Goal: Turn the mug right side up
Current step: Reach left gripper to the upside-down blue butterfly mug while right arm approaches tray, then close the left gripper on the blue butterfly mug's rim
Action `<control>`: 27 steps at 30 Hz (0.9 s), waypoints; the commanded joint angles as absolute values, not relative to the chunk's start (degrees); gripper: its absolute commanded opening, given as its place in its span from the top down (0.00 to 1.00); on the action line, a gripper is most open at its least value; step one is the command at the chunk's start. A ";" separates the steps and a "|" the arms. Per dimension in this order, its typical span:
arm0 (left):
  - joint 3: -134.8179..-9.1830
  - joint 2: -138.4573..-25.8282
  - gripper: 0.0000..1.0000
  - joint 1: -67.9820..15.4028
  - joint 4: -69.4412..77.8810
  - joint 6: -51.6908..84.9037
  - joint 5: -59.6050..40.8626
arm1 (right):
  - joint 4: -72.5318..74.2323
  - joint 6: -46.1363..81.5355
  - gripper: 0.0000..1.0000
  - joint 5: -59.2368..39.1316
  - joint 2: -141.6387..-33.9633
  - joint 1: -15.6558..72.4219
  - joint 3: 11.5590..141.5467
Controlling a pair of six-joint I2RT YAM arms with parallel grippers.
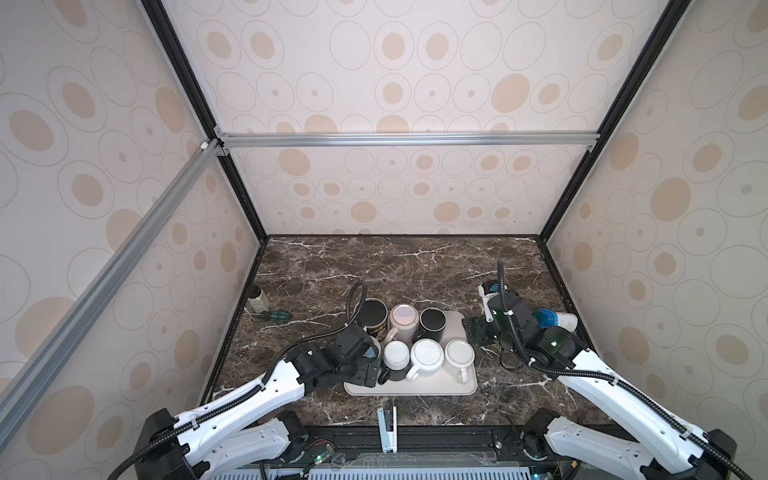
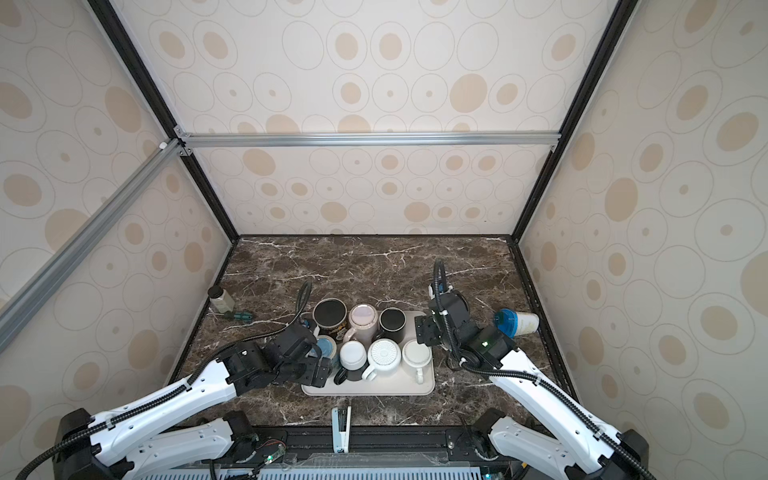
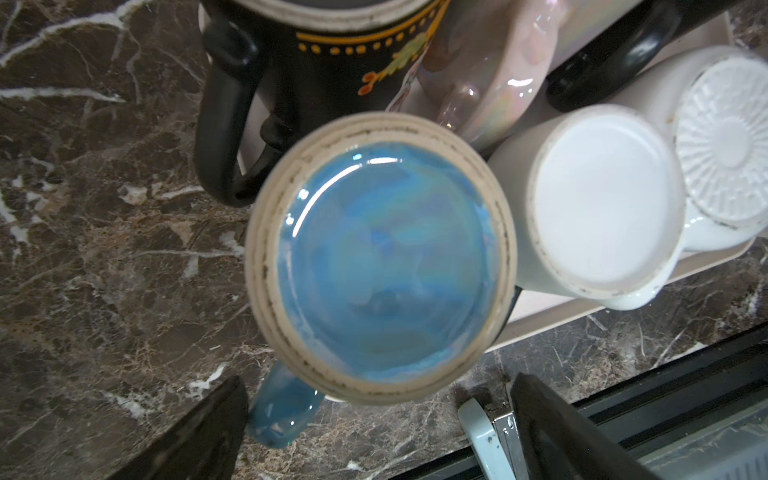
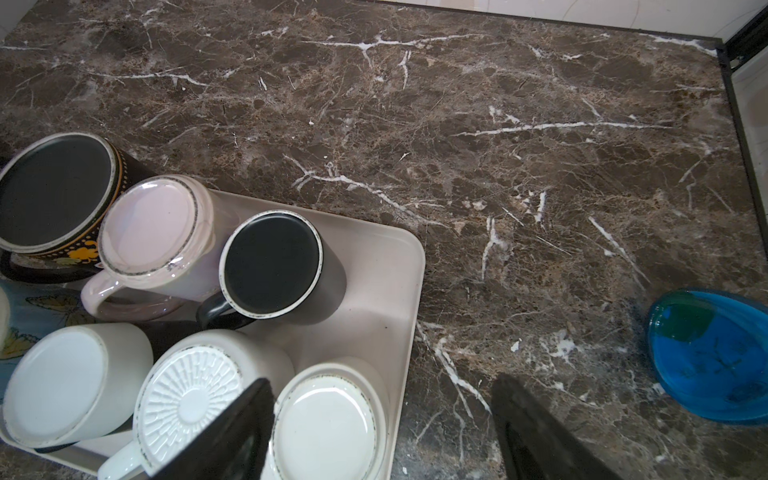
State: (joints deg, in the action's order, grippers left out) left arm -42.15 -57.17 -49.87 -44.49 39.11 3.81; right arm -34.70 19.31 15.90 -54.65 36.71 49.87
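Note:
Several mugs stand upside down on a beige tray (image 1: 415,390). A blue mug (image 3: 382,257) is base up at the tray's left edge, its handle (image 3: 282,411) pointing to the table's front. My left gripper (image 3: 378,380) hangs open just above and in front of this blue mug (image 1: 371,353), one finger on each side and the handle close to one finger. My right gripper (image 4: 384,380) is open over the tray's right rim (image 4: 415,249), beside a white mug (image 4: 328,424) at the front right. It holds nothing.
On the tray also stand a black patterned mug (image 1: 374,316), a pink mug (image 1: 402,318), a black mug (image 1: 433,320) and two more white mugs (image 1: 396,353). A stapler (image 1: 386,428) lies in front. A bottle (image 1: 258,300) and a screwdriver (image 1: 276,316) are at the left, a blue-lidded container (image 1: 552,320) at the right.

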 commanded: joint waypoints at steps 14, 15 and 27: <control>-40.00 -57.02 0.18 -50.40 -41.03 41.00 1.27 | -36.39 22.40 0.19 17.02 -50.91 37.87 48.17; -39.94 -57.25 0.19 -50.60 -41.00 41.20 1.55 | -36.27 22.64 0.19 16.92 -50.83 37.90 48.06; -40.65 -59.77 0.15 -52.91 -42.56 43.86 6.57 | -34.20 24.26 0.23 15.95 -50.94 37.89 46.91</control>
